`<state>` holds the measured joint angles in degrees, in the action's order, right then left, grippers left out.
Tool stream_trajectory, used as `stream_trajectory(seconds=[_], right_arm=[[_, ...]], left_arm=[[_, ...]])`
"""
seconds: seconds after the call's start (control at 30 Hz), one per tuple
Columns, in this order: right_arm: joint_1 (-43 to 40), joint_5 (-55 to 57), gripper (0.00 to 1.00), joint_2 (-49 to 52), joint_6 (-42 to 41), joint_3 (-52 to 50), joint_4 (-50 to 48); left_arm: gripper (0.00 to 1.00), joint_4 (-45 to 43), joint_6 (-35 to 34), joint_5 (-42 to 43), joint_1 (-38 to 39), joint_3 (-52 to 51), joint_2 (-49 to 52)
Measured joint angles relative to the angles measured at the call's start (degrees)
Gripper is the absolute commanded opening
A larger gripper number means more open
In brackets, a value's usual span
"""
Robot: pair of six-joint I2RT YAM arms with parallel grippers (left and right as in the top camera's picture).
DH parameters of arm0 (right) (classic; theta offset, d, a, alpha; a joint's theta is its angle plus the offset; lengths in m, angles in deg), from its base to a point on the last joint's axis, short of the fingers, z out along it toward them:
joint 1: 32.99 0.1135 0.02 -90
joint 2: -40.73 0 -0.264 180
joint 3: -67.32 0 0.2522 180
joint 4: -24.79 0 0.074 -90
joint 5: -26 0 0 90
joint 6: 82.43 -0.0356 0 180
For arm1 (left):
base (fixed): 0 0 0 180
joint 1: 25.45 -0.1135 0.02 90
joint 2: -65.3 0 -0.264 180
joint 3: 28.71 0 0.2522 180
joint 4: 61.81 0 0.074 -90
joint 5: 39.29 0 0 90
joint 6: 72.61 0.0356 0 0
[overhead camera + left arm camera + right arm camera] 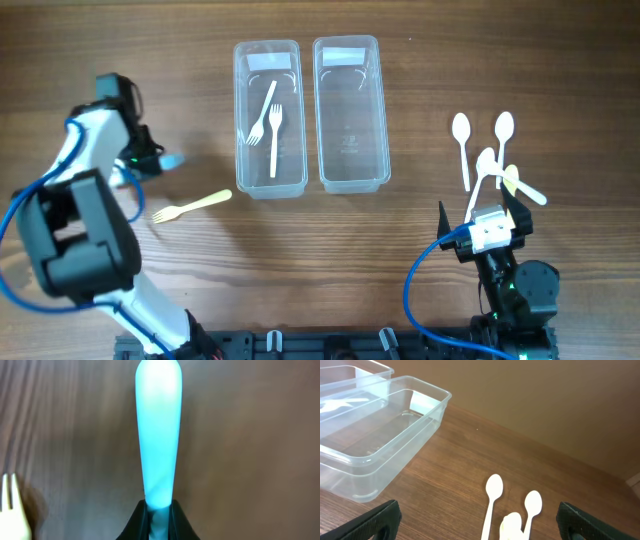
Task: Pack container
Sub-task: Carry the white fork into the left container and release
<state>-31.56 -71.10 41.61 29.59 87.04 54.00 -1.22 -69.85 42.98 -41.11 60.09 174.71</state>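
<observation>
We see the left arm (pixel 80 215) bent along the left side of the brown wooden bench (pixel 420 60), its wrist turned in toward the middle. The left pincer (pixel 157 160) is clamped narrowly on the near end of a light blue plastic utensil (pixel 158 435). The utensil juts straight out from the black fingers (pixel 136 521) and widens to a rounded far end; we cannot tell whether it is a fork or a spoon, nor whether it touches the bench. Near it, apart from the pincer, a cream plastic fork (pixel 192 206) lies flat. The right arm (pixel 510 285) sits folded at the near right edge, the right pincer (pixel 479 511) spread wide and holding nothing, close by a cluster of white plastic spoons (pixel 461 128). At the far middle two clear rectangular plastic tubs stand side by side: the left container (pixel 240 120) holds two white plastic forks (pixel 273 140), and the right container (pixel 383 120) stands just beside it.
</observation>
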Motion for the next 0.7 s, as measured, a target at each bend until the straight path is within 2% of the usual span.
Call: stream_trajectory(seconds=[0.2, 0.27, 0.3, 0.33, 0.43, 0.47, 0.67, 0.7], right_arm=[[0.00, 0.00, 1.00, 0.00, 0.02, 0.00, 0.00], [0.00, 0.00, 1.00, 0.00, 0.00, 0.00, -0.02], [0.00, 0.00, 1.00, 0.00, 0.00, 0.00, 0.00], [0.00, 0.00, 1.00, 0.00, 0.00, 0.00, 0.00], [0.00, 0.00, 1.00, 0.00, 0.00, 0.00, 0.00], [0.00, 0.00, 1.00, 0.00, 0.00, 0.00, 0.00], [0.00, 0.00, 1.00, 0.00, 0.00, 0.00, 0.00], [0.00, 0.00, 1.00, 0.00, 0.00, 0.00, 0.00]], left_arm=[[0.04, -8.07, 11.17, 5.33, -1.97, 3.67, -10.36], [0.04, -13.92, 19.06, 11.21, -1.70, 3.80, -13.18], [0.04, -16.35, 26.58, 14.67, -1.31, 4.13, -13.84], [0.04, -19.06, 30.45, 20.26, -0.35, 4.48, -14.16], [0.04, -20.98, 43.06, 27.39, 2.14, 4.46, -14.05], [0.04, -20.94, 51.34, 30.80, 4.68, 4.46, -14.05], [0.04, -17.75, 74.20, 35.01, 13.66, 4.46, -14.05], [0.04, -17.27, 76.30, 34.91, 14.82, 4.46, -14.05]])
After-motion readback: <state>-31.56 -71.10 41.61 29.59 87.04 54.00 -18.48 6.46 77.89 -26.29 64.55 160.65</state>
